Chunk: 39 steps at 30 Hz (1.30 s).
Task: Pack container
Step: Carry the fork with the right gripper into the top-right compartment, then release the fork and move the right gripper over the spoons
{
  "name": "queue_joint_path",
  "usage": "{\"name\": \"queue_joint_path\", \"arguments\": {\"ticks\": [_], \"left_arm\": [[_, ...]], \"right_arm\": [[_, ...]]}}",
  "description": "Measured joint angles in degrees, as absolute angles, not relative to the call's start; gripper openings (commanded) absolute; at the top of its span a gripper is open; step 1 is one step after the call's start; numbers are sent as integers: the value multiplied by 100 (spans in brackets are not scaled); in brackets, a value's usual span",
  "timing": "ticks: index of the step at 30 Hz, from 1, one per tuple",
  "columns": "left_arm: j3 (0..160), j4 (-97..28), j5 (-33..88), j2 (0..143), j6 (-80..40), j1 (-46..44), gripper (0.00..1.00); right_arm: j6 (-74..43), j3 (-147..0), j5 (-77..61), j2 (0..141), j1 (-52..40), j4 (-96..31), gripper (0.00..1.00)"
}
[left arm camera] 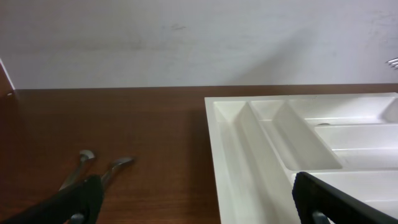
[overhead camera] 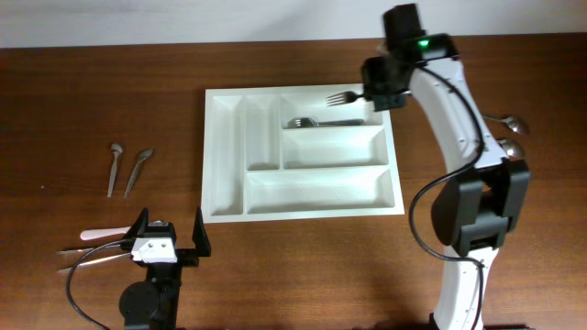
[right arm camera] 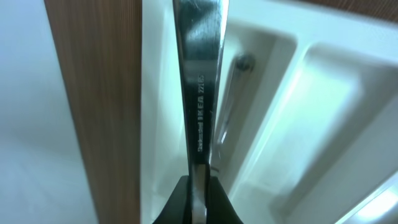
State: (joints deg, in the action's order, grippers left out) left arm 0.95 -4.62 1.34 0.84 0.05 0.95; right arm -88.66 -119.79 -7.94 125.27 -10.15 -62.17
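Observation:
The white cutlery tray (overhead camera: 303, 206) lies mid-table with five compartments; it also shows in the left wrist view (left arm camera: 261, 143) and the right wrist view (right arm camera: 158, 124). My right gripper (overhead camera: 378, 92) is shut on a metal fork (overhead camera: 344, 96), held over the tray's top long compartment, tines pointing left. In the right wrist view the fork's handle (right arm camera: 199, 81) runs up from the jaws (right arm camera: 198, 202). Other cutlery (overhead camera: 316, 121) lies in that compartment. My left gripper (overhead camera: 169, 240) is open and empty near the front edge, left of the tray.
Two small spoons (overhead camera: 127, 170) lie at the left; they show in the left wrist view (left arm camera: 99, 169). Several pieces of cutlery, one with a pink handle (overhead camera: 96, 235), lie by my left gripper. Two spoons (overhead camera: 510, 136) lie at the right edge.

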Motion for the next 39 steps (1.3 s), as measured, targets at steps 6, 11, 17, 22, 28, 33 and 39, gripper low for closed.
{"name": "queue_joint_path", "arguments": {"ticks": [6, 11, 17, 22, 28, 33, 39], "left_arm": [[95, -462, 134, 84, 5, 95, 99], [95, -464, 134, 84, 5, 95, 99], [95, -462, 134, 84, 5, 95, 99], [95, -462, 134, 84, 5, 95, 99], [95, -462, 134, 84, 3, 95, 99], [95, -462, 134, 84, 5, 95, 99], [95, -462, 134, 84, 5, 95, 99]], "right_arm": [[-9050, -11979, -425, 12527, -1448, -6213, 10], [-9406, -11979, -344, 12527, -1614, -6141, 13], [-9734, -11979, -386, 12554, -1649, -6064, 13], [-9883, -11979, -410, 12650, -1649, -5929, 30], [-9349, -11994, -390, 12682, -1444, -5863, 58], [-8259, -12140, -386, 12682, -714, -5927, 99], [-7520, -12199, -410, 12682, 600, -6313, 99]]}}
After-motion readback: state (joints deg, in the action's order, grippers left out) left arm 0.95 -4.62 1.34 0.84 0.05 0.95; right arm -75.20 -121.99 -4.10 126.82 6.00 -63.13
